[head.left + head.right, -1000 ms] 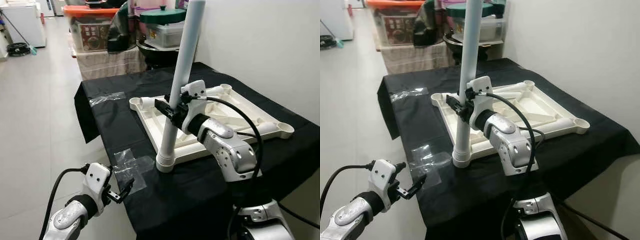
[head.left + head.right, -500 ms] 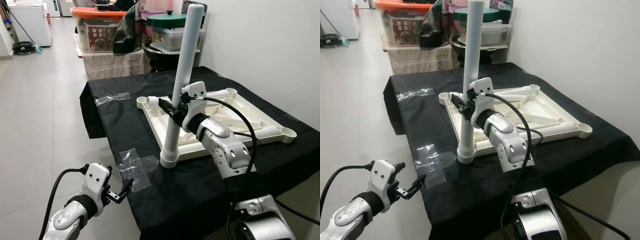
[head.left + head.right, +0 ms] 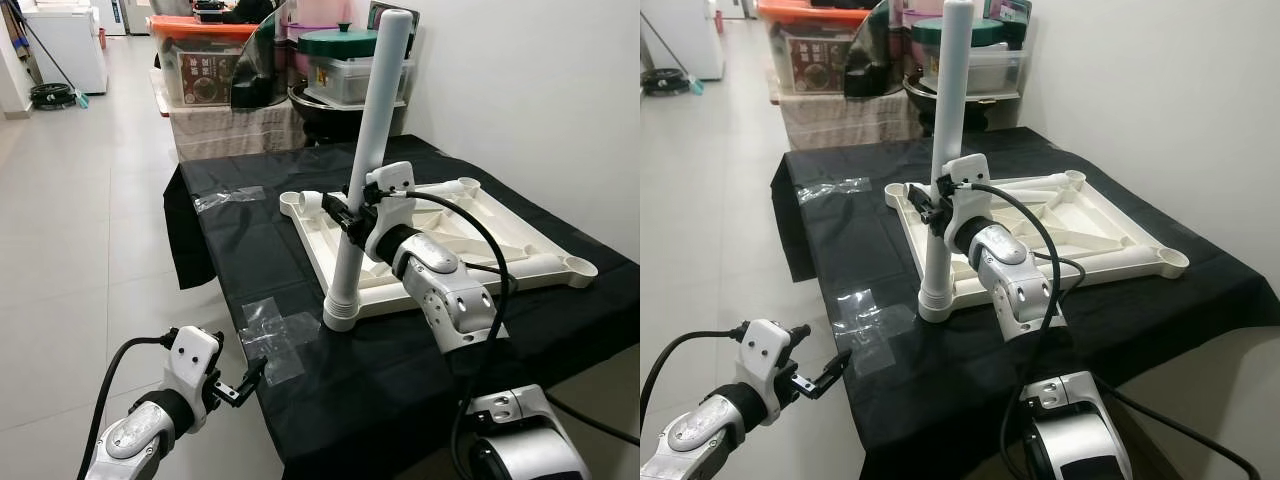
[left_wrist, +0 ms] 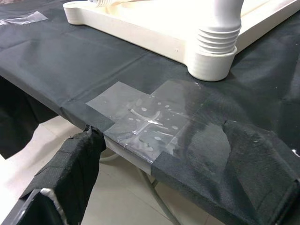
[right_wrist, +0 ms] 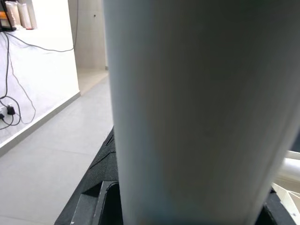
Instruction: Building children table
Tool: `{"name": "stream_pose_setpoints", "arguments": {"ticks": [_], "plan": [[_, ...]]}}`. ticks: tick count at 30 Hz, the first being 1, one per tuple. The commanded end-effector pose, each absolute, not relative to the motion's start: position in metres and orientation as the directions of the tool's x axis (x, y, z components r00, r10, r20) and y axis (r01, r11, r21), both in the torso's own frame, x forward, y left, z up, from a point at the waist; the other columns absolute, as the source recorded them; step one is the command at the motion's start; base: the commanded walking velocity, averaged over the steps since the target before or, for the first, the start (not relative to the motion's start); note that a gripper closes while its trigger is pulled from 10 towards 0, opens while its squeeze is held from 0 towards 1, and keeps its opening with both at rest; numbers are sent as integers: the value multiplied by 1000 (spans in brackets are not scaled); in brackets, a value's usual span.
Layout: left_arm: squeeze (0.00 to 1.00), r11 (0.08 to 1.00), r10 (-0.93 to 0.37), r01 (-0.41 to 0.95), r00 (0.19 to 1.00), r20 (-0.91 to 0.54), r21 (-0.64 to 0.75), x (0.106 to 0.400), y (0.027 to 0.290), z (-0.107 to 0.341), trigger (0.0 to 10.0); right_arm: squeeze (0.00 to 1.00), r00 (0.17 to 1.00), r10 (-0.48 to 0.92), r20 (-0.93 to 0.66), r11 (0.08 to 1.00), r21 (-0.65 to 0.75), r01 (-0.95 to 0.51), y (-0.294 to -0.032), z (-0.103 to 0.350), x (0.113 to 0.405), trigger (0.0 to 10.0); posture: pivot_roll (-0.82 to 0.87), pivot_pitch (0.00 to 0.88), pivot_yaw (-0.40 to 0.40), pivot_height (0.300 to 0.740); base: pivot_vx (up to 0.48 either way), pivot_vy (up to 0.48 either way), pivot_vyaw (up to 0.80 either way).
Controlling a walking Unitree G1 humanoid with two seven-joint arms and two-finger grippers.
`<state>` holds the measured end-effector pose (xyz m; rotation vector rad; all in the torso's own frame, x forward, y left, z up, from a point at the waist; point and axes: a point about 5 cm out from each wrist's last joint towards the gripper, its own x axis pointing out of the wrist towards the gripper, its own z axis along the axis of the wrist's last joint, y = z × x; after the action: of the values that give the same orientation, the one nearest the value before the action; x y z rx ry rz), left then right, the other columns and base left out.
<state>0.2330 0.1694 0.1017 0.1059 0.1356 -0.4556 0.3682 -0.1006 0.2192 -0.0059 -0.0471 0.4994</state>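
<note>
Seen from the robot's head: a counter draped in black cloth, with a white plastic tabletop lying upside down on it, ribbed underside up. At the tabletop's corner nearest the robot, a white tubular leg standing almost upright in its socket, leaning slightly away from the robot at the top, its ringed collar seated at the corner. Right tool clamped around the leg about midway up, black fingers on either side of the tube, silver arm reaching in across the tabletop. In the right wrist view, the leg looming very close, between the fingers. Beside the leg's base, toward the robot's left, patches of clear tape stuck to the cloth near the counter edge; another strip of tape farther back from the leg. Left tool held low, just above the counter edge, well apart from the leg, fingers wide open. Beyond the leg, behind the counter, storage bins and a green-lidded pot on a low covered stand.
</note>
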Motion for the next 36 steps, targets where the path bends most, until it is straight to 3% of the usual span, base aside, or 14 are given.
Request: {"name": "stream_pose_setpoints", "arguments": {"ticks": [1, 4, 5, 6, 8, 9, 36], "plan": [[0, 889, -434, 451, 886, -164, 82, 234, 170, 99, 10000, 0, 918, 381, -109, 924, -1, -383, -122, 182, 370, 0, 12, 0, -54, 740, 0, 0, 0], [0, 888, -436, 452, 885, -165, 80, 234, 170, 99, 10000, 0, 918, 381, -110, 924, 0, -383, -121, 182, 370, 0, 11, 0, -54, 740, 0, 0, 0], [0, 888, -435, 452, 885, -166, 81, 233, 170, 99, 10000, 0, 917, 383, -112, 923, 3, -385, -120, 183, 370, 1647, 11, 0, -54, 740, 0, 0, 0], [0, 889, -435, 451, 885, -166, 80, 233, 170, 99, 10000, 0, 916, 383, -118, 923, 10, -384, -120, 183, 370, 4902, 11, 0, -54, 740, 0, 0, 0], [0, 889, -434, 451, 885, -166, 80, 233, 170, 99, 10000, 0, 916, 382, -121, 923, 15, -383, -120, 183, 370, 4902, 11, 0, -54, 740, 0, 0, 0], [0, 889, -434, 450, 886, -166, 80, 233, 170, 99, 10000, 0, 915, 383, -125, 923, 15, -384, -120, 183, 370, 10000, 11, 0, -54, 740, 0, 0, 0], [0, 888, -435, 453, 884, -170, 84, 234, 172, 98, 10000, 0, 917, 380, -120, 925, 21, -380, -123, 193, 372, 10000, 5, 0, -45, 740, 0, 0, 0]]}}
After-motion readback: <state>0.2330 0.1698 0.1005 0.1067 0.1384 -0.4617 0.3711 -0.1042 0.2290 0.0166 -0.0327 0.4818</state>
